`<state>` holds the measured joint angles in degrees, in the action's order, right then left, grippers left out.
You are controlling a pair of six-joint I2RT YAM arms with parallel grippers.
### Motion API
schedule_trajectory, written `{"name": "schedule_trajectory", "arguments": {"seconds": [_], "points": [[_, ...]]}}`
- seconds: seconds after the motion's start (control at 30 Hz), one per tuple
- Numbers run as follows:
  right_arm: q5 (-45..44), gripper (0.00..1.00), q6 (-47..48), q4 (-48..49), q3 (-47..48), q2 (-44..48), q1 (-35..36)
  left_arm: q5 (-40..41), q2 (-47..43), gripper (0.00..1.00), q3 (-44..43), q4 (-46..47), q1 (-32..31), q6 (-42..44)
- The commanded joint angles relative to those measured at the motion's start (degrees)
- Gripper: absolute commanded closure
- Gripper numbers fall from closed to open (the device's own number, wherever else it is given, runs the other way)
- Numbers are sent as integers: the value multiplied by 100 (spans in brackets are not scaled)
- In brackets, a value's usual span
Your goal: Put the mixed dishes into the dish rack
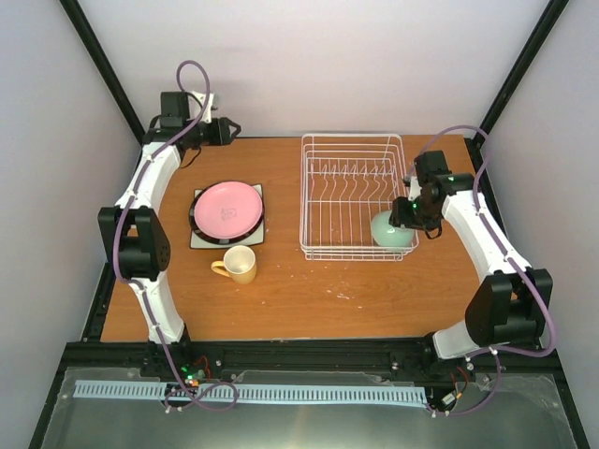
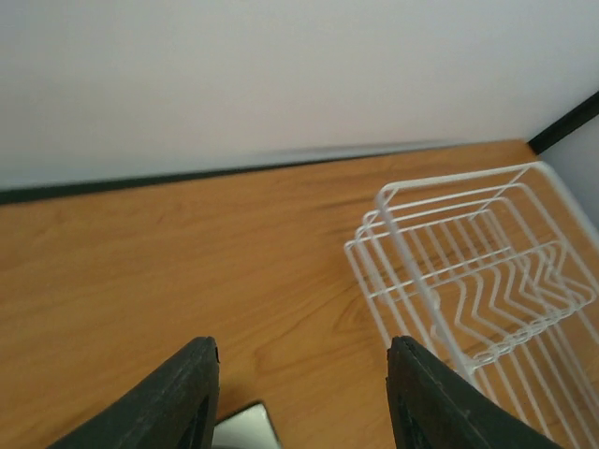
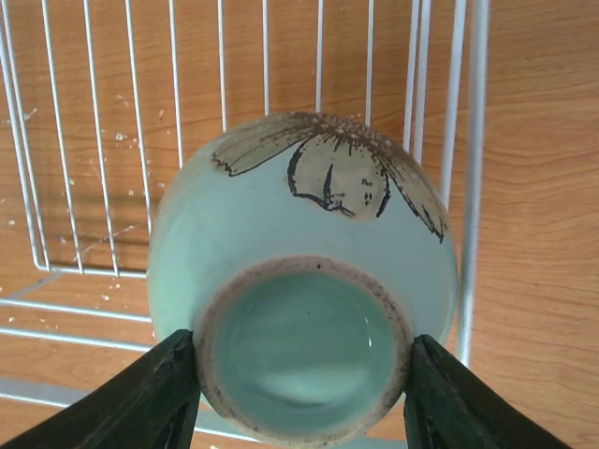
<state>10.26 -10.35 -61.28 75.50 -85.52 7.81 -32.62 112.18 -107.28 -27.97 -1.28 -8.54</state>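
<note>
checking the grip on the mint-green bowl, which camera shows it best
The right wrist view: the mint-green bowl fills the frame, base toward the camera, flower mark visible, with the right gripper clamped on its foot ring. Top external shows it small at the near right corner of the dish rack, partly behind the gripper. Left wrist misses it.

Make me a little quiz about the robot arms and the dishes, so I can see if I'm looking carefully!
1. True or false: the left gripper is holding a dish.
2. Pick one: what does the right gripper hold at the near right corner of the dish rack? A: a yellow mug. B: the mint-green bowl. C: a white square plate.
3. Fill in: the top plate of the stack is coloured ____.

Key:
1. False. Its fingers stand apart with nothing between them.
2. B.
3. Pink.
</note>
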Motion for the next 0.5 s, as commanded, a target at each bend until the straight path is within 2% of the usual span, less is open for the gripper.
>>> {"name": "schedule_trajectory", "arguments": {"seconds": [0.0, 0.47], "points": [[-828, 97, -154, 634, -204, 422, 12, 678, -536, 50, 464, -47, 7, 265], [-1013, 97, 173, 1488, 12, -284, 319, 1326, -1164, 50, 1460, 303, 5, 181]]}}
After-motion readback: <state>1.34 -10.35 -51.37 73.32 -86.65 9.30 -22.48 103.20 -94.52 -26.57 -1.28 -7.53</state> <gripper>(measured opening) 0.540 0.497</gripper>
